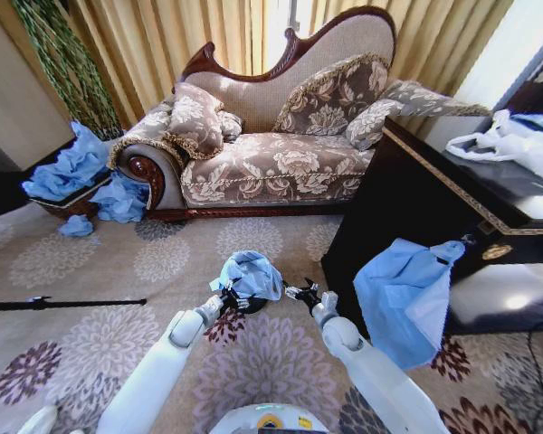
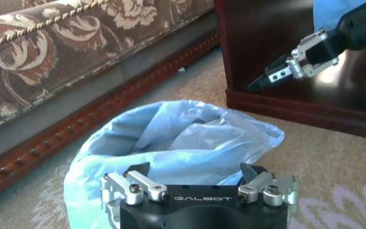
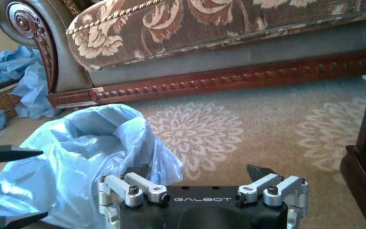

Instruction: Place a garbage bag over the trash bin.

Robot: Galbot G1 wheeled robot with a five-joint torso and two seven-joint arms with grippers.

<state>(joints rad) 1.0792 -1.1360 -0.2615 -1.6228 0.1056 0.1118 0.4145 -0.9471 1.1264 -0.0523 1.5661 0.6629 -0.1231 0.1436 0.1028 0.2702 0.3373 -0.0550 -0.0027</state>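
Observation:
The light blue garbage bag [image 1: 250, 274] sits bunched over the top of the trash bin [image 1: 253, 307], of which a black sliver shows beneath it on the carpet. My left gripper [image 1: 233, 299] is at the bag's near-left side, open. In the left wrist view the garbage bag [image 2: 170, 143] billows just beyond that gripper [image 2: 196, 169], its jaws spread wide. My right gripper [image 1: 297, 292] hovers open to the right of the bag, a short gap away. The right wrist view has the garbage bag [image 3: 81, 157] beside the right gripper [image 3: 199, 172].
A floral sofa [image 1: 271, 163] stands behind the bin. A dark wooden cabinet [image 1: 416, 208] is close on the right, with a larger blue bag [image 1: 403, 298] hanging from it and white bags [image 1: 516, 145] on top. Blue bags [image 1: 68, 167] pile at the left. A black rod [image 1: 54, 304] lies on the carpet.

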